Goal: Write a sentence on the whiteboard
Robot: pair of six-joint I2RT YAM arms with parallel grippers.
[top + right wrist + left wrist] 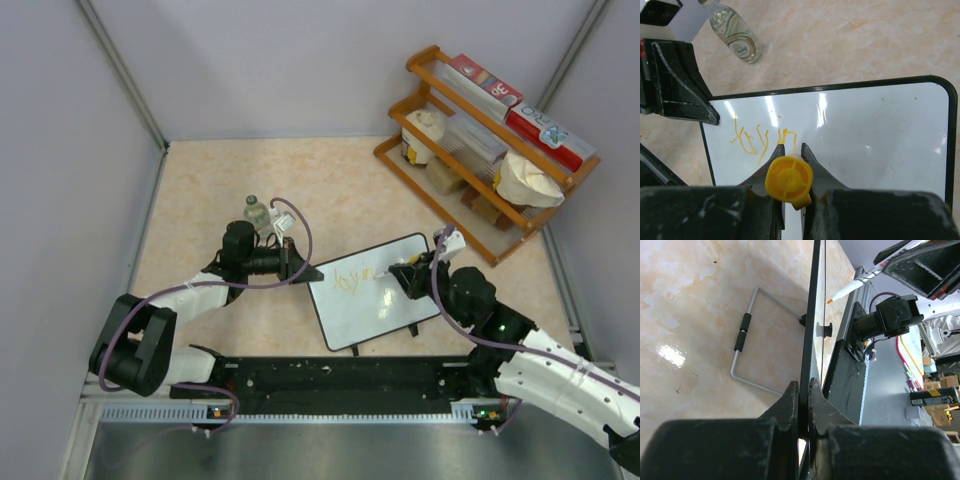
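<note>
Orange sentence [760, 140] sits just beyond the right gripper [791, 148], which clamps the marker [789, 181]; press lightly while the left gripper [802, 387] pinches the whiteboard [875, 140] edge.

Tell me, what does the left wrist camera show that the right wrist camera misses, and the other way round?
Only the left wrist view shows the metal wire stand beside the whiteboard, which it sees edge-on, clamped in the left pincer. Only the right wrist view shows the orange writing on the board's face and a clear bottle. Both show the whiteboard and the marker, held in the right pincer.
</note>
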